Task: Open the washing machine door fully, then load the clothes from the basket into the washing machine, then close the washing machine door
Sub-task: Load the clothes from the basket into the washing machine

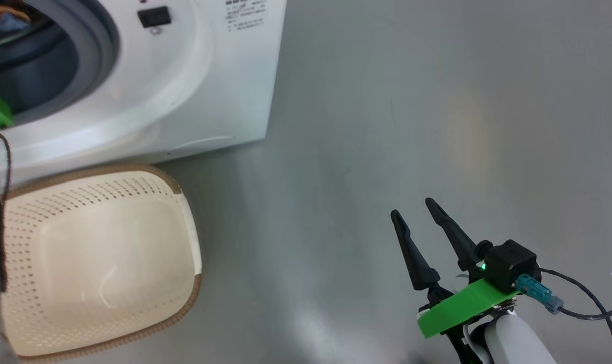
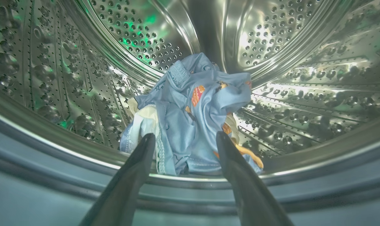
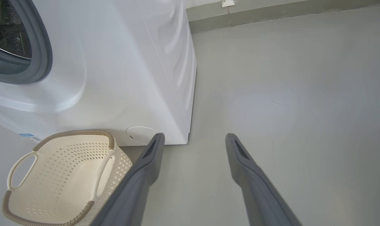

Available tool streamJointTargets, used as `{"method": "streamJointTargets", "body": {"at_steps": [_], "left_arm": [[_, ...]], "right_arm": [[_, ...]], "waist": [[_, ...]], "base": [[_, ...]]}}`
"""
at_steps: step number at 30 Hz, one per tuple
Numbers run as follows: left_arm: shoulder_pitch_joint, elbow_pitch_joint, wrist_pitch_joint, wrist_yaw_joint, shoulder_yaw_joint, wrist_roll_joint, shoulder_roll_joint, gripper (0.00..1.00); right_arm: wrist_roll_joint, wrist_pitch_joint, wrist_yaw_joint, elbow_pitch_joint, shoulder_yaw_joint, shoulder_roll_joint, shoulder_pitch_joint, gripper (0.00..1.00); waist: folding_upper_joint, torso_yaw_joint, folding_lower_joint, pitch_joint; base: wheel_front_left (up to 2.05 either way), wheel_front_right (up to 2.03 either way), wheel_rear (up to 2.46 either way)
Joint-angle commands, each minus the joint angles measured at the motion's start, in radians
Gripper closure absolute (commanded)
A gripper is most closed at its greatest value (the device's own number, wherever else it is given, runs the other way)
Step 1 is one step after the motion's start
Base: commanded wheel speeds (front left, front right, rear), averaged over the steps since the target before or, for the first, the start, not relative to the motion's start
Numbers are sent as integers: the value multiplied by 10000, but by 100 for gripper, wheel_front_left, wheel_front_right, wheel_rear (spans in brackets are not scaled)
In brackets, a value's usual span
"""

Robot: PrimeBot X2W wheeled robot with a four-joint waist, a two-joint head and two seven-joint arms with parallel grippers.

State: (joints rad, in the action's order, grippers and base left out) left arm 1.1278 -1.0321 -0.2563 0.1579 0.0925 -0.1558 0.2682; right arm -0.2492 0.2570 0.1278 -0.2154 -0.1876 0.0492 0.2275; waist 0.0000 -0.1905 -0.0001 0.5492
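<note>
Jaws spread wide on the left gripper, which is poked inside the washing machine drum. The clothes lie heaped on the drum bottom just past its fingertips, not pinched. Jaws of the right gripper also spread, holding nothing, over the grey floor and well apart from the machine. The basket sits on the floor just in front of the machine.

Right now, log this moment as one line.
clothes: inside washing machine | basket: empty | left claw: open, pointing at clothes | right claw: open, over floor
</note>
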Motion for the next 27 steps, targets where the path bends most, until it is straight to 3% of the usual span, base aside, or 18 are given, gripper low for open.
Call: {"method": "streamJointTargets", "body": {"at_steps": [1, 7, 17, 27], "left_arm": [[-412, 331, -53, -26, 183, -81, 412, 0], [-1983, 1056, -54, -419, 333, -219, 78, 0], [-5209, 3540, -54, -1139, 452, -70, -917, 0], [-8037, 5681, -54, -1275, 374, 285, -1745, 0]], "right_arm": [[-84, 48, 29, 129, -218, 10, -55, 0], [-130, 48, 29, 78, 51, 10, -149, 0], [-28, 48, 29, 94, 696, 10, -578, 0], [149, 48, 29, 185, 1059, 10, -1096, 0]], "waist": [[0, 268, 1, -586], [0, 500, 1, -1509], [0, 936, 1, -2734], [0, 1268, 1, -3455]], "base": [[0, 0, 0], [0, 0, 0], [0, 0, 0], [0, 0, 0]]}}
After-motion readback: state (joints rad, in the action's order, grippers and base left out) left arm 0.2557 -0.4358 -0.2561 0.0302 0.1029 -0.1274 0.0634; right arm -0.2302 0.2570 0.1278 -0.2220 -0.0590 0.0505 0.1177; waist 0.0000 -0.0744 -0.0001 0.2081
